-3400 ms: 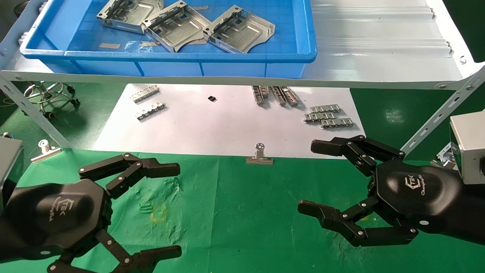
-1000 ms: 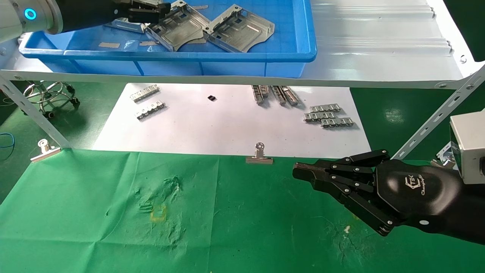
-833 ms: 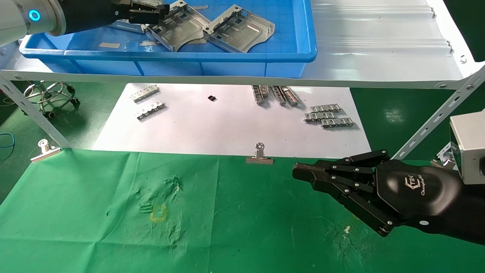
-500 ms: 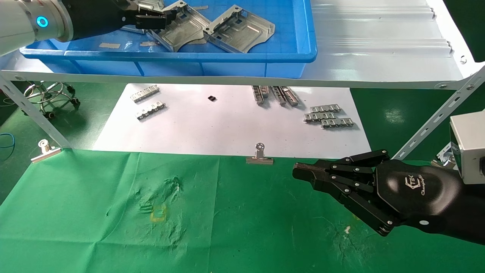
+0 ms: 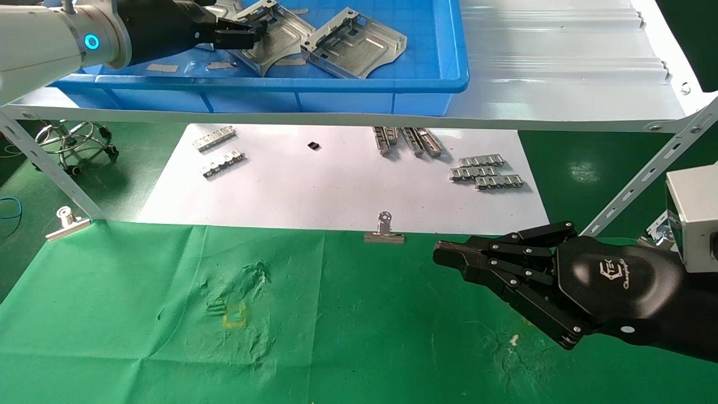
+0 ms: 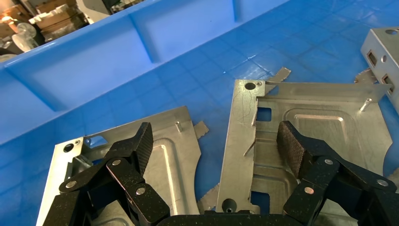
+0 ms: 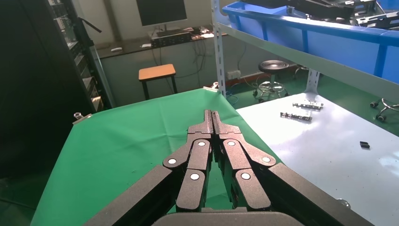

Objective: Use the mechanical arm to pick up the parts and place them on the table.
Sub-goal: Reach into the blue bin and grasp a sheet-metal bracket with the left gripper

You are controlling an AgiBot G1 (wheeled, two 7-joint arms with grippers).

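Three silvery parts lie in the blue bin (image 5: 336, 84) on the raised shelf: one on the right (image 5: 353, 42), one in the middle (image 5: 277, 39) and one largely hidden under my left arm. My left gripper (image 5: 238, 31) reaches into the bin and stands open just above them. In the left wrist view the left gripper (image 6: 216, 146) has one fingertip (image 6: 141, 141) over the left part (image 6: 160, 165) and the other over the middle part (image 6: 306, 122); nothing is gripped. My right gripper (image 5: 449, 255) (image 7: 211, 115) is shut and empty, low over the green table (image 5: 336, 325).
The pale metal shelf (image 5: 561, 67) overhangs the white paper sheet (image 5: 336, 185), which carries small ridged strips (image 5: 487, 173). Binder clips (image 5: 384, 231) pin the cloth. A slanted shelf strut (image 5: 645, 174) and a grey box (image 5: 693, 216) stand by my right arm.
My left arm rose from the table into the bin, then reached further right over the parts in the last second. The right gripper went from open to shut, then stayed still.
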